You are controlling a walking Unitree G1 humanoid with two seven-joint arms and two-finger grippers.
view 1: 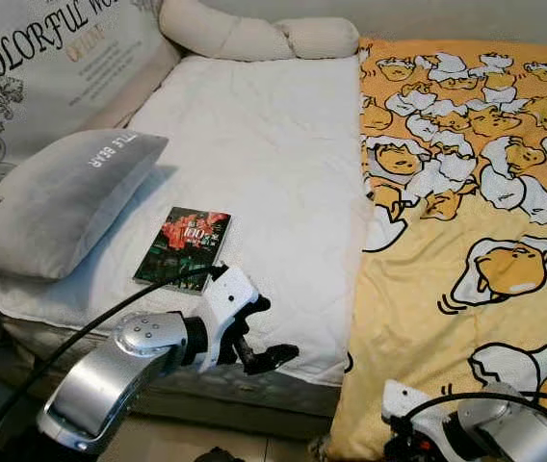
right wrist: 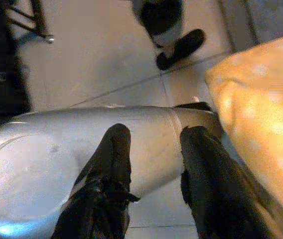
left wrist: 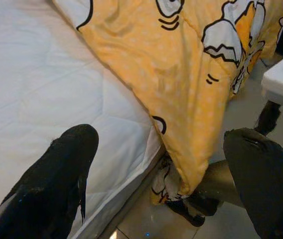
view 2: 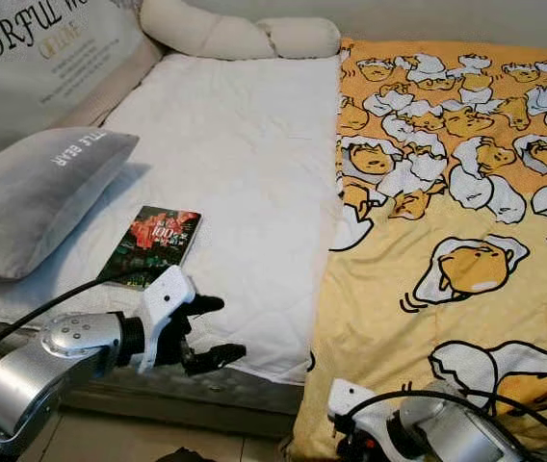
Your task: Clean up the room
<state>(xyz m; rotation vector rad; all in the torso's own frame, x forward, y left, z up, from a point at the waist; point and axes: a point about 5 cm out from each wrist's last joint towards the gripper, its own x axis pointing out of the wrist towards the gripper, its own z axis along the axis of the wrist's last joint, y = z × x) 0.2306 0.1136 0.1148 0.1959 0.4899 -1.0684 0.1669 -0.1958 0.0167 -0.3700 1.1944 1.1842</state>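
Small dark paperback book with a red-and-green cover and white lettering [view 1: 183,247]: lies flat on the white quilted mattress pad [view 1: 264,154], near the bed's front edge, just beside the grey plush pillow with white lettering [view 1: 57,197]. Book and pillow look apart, though close.

Yellow duvet printed with white-and-yellow cartoon egg figures [view 1: 476,192]: covers the bed's right half; its near corner droops over the bed edge toward the tiled floor [left wrist: 146,219]. A cream bolster cushion [view 1: 254,34] sits at the far end of the mattress pad, and a large cushion with black script lettering [view 1: 52,48] leans at the left.

Left claw [view 1: 259,332]: at the front edge of the bed, below and to the right of the book, touching nothing. Fingers [left wrist: 57,174] spread wide, empty; the left wrist view looks between them at the mattress pad edge and the hanging duvet corner.

Right claw [right wrist: 154,174]: low beside the duvet's front edge. Its fingers stand moderately apart and grip nothing; behind them lie a silver arm segment and tiled floor.
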